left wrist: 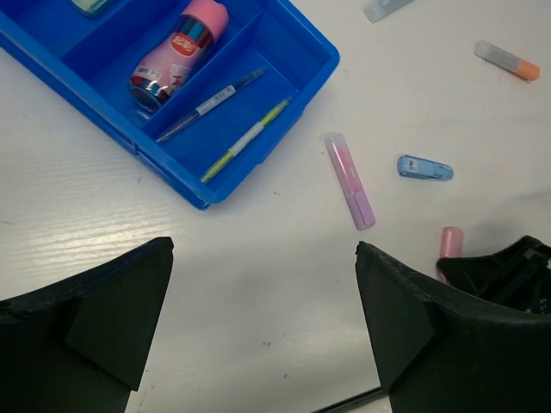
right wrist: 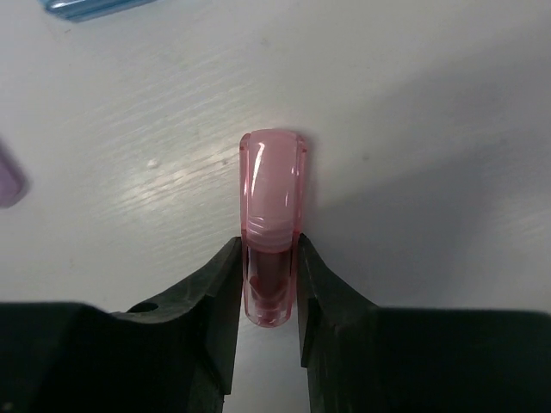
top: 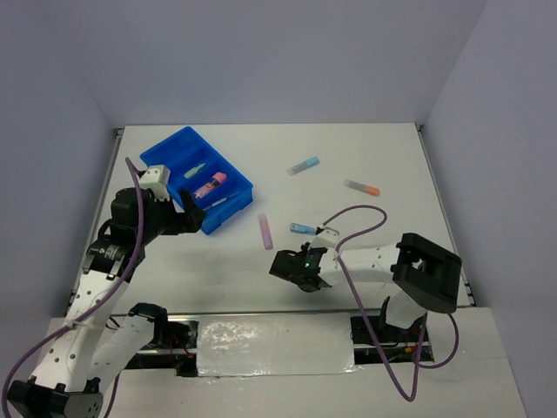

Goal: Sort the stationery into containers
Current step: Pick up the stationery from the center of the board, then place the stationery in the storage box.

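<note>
The left gripper (left wrist: 263, 251) is spread wide, empty, at 6 o'clock of the blue tray (top: 231, 212). At 5 o'clock from the centre of the table (top: 383, 157), the right gripper (right wrist: 269, 251) pinches a pink stick (right wrist: 272, 194).

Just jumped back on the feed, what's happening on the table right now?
The right gripper pinches a pink stick between its fingers, on the table. The left gripper hangs open near the blue tray, empty. The tray holds a bottle, pen, yellow pencil and green stick. A purple stick, small blue item, orange-tipped stick and blue stick lie loose.
</note>
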Controlling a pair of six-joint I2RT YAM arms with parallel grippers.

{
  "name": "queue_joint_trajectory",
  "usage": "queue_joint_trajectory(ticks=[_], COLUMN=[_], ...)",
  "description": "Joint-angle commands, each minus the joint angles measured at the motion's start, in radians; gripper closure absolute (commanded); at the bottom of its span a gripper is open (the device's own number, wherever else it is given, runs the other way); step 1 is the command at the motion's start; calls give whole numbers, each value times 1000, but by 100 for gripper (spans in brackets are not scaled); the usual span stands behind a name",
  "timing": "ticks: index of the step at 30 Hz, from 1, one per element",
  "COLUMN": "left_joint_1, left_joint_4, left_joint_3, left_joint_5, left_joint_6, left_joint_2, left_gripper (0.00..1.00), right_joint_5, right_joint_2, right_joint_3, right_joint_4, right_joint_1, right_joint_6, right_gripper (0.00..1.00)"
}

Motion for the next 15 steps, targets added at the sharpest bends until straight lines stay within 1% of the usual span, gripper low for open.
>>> queue_joint_trajectory(ticks=[1, 2, 3, 4, 5, 6, 7, 8, 9, 10, 12, 13, 15], left_joint_1=[-5, -5, -5, -7, -7, -7, -13, -22, -34, -74, -131, -200, -260], left_joint_4=[50, 61, 90, 116, 148, 251, 322, 399, 470, 577, 634, 663, 658], left_joint_3=[-4, -22, -36, -52, -94, -125, -154, -218, -243, -259, -273, -271, -236], left_joint_5=[110, 158, 213, 334, 393, 451, 547, 580, 594, 585, 541, 512, 427], left_joint_6=[7, -2, -29, -57, -86, -170, -225, -277, -380, -422, -501, -522, -548], left_joint_2=[-7, -5, -2, 5, 8, 7, -2, -8, -15, -19, -13, 10, 45], left_gripper=[1, 1, 1, 1, 1, 1, 1, 1, 1, 2, 2, 2, 3], right_joint_5=[-100, -95, -91, -85, -83, -89, -97, -112, -126, -146, -208, -218, -200], right_joint_2=[-47, -72, -124, -150, -182, -249, -283, -319, -378, -402, -451, -455, -449], right_joint_3=[-70, -78, -81, -92, -103, -135, -148, -162, -172, -187, -184, -163, -91], right_joint_4=[326, 419, 456, 488, 558, 599, 637, 692, 741, 777, 849, 854, 797], right_joint_1=[4, 4, 4, 4, 4, 4, 4, 4, 4, 4, 4, 6, 4], right_joint_6=[-246, -319, -391, -519, -570, -622, -716, -751, -788, -874, -937, -975, -986], right_gripper=[100, 100, 100, 100, 100, 100, 100, 100, 100, 100, 100, 100, 100])
